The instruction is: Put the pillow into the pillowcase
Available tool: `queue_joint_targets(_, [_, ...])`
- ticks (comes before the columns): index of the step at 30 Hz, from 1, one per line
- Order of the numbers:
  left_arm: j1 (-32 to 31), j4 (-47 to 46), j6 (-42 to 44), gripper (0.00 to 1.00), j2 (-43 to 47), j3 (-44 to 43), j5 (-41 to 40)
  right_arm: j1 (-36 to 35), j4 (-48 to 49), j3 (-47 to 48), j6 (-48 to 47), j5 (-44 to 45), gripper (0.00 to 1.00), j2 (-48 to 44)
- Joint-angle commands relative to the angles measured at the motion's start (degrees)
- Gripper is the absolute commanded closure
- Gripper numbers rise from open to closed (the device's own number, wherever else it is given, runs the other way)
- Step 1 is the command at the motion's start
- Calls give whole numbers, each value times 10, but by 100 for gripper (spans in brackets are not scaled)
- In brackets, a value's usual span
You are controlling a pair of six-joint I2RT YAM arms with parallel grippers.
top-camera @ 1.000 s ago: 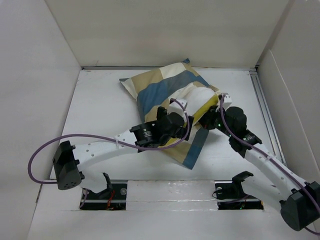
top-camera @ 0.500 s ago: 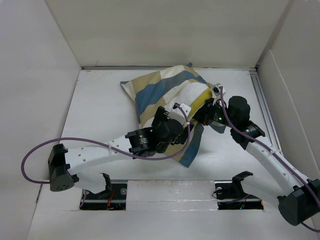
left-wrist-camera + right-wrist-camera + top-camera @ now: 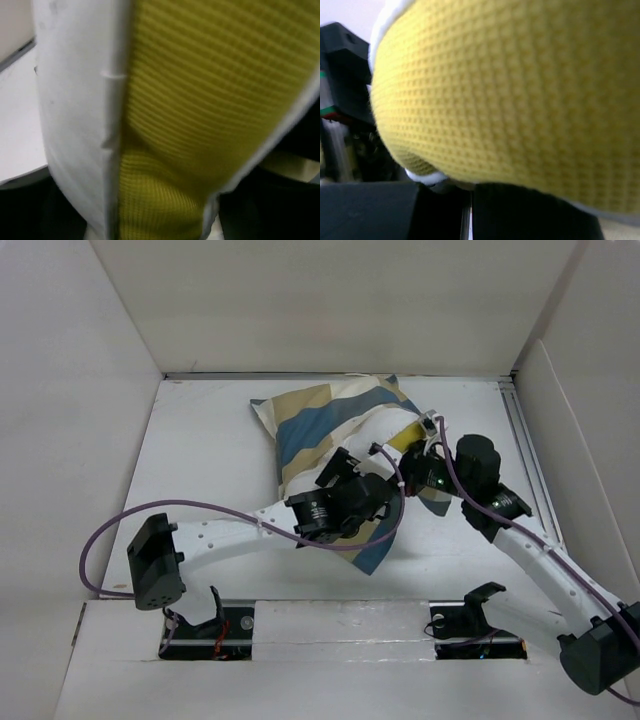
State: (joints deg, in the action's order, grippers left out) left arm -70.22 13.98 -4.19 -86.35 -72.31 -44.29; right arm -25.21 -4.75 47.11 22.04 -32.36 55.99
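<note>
The checked pillowcase lies at the back middle of the table, its dark open end trailing toward the front. The white pillow with its yellow side sticks out of the case at the right. My left gripper is at the pillow's near end; in the left wrist view the pillow's white and yellow cloth fills the frame and narrows between my dark jaws. My right gripper is at the pillow's right corner; yellow cloth fills the right wrist view, and its black fingers sit close together beneath it.
White walls enclose the table on three sides. A metal rail runs along the right edge. A purple cable loops out from the left arm. Two base cut-outs sit at the near edge.
The pillow and the pillowcase have barely shifted. Both arms moved a little, the left gripper mostly turning in place.
</note>
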Motion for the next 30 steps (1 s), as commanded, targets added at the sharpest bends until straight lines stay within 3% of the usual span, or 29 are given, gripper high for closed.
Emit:
queue_joint_targets(1, [8,-100,30,25,-4,2,30,-24,60,43,16,-88,100,-47])
queue_joint_targets(2, [8,-105,30,54,-10,2,23,-24,60,43,21,-96,100,-47])
queue_joint_targets(3, [13,-105,30,75,-18,2,-2,-24,60,43,21,-96,100,-55])
queue_joint_targets(5, [20,-112,30,100,-25,-10,-18,-24,60,43,27,-102,100,-62])
queue_joint_targets(11, [80,-64,-49,100,-1,-57,-16,4,21,17,7,-27,100,-75])
queue_joint_targets(15, [80,29,-112,100,14,-169,-33,44,-17,-7,7,80,100,-48])
queue_joint_targets(16, [80,50,-128,100,19,-191,-33,53,-29,-7,7,94,90,-29])
queue_joint_targets(17, [80,66,-143,100,19,-208,-26,61,-29,-12,7,102,74,-22])
queue_joint_targets(20, [80,125,-198,100,24,-267,-19,75,-35,-25,7,120,1,-6])
queue_joint_targets(24, [75,170,-268,100,26,-286,-12,81,-26,-26,12,172,0,27])
queue_joint_targets(30, [38,185,-352,100,57,-219,4,81,9,51,7,165,0,133])
